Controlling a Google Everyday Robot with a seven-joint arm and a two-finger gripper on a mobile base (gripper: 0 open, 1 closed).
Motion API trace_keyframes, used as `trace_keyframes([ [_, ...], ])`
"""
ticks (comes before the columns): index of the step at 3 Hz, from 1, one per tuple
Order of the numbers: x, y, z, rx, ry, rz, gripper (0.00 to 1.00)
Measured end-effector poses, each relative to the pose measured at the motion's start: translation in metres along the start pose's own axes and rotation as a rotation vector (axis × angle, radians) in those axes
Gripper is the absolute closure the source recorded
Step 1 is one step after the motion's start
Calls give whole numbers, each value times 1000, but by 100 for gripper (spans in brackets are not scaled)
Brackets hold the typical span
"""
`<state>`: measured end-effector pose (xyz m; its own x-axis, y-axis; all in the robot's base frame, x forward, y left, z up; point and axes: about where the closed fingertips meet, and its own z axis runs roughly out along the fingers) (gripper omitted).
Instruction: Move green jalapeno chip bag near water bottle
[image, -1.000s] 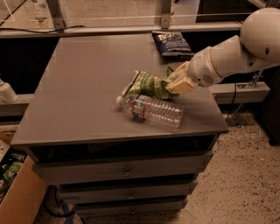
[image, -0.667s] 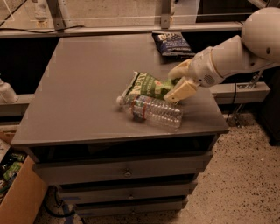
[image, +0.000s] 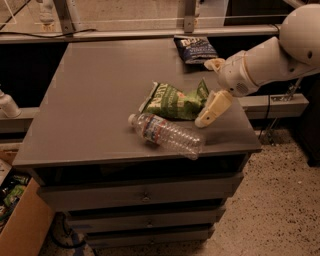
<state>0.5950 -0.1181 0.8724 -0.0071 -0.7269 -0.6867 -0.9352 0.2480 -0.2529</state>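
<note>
The green jalapeno chip bag (image: 174, 101) lies flat on the grey cabinet top (image: 95, 90), right of the middle. The water bottle (image: 167, 135) lies on its side just in front of the bag and touches it, with its white cap to the left. My gripper (image: 206, 93) is at the bag's right end, open and holding nothing. One pale finger (image: 213, 107) slants down beside the bag's right edge. The other finger (image: 214, 63) is up and further back.
A dark blue chip bag (image: 195, 49) lies at the back right of the top. The front right corner of the top is close to the bottle's base. Drawers are below, a cardboard box (image: 20, 220) stands on the floor at left, and a rail runs along the back.
The gripper's fingers were partly apart on the bag's right end; they have spread wider and let it go. The bag lies where it was; the bottle has shifted a little toward the front edge.
</note>
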Motion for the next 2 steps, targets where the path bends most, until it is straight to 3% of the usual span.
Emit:
trace_keyframes([
  [2, 10, -23, -25, 89, 16, 4, 0],
])
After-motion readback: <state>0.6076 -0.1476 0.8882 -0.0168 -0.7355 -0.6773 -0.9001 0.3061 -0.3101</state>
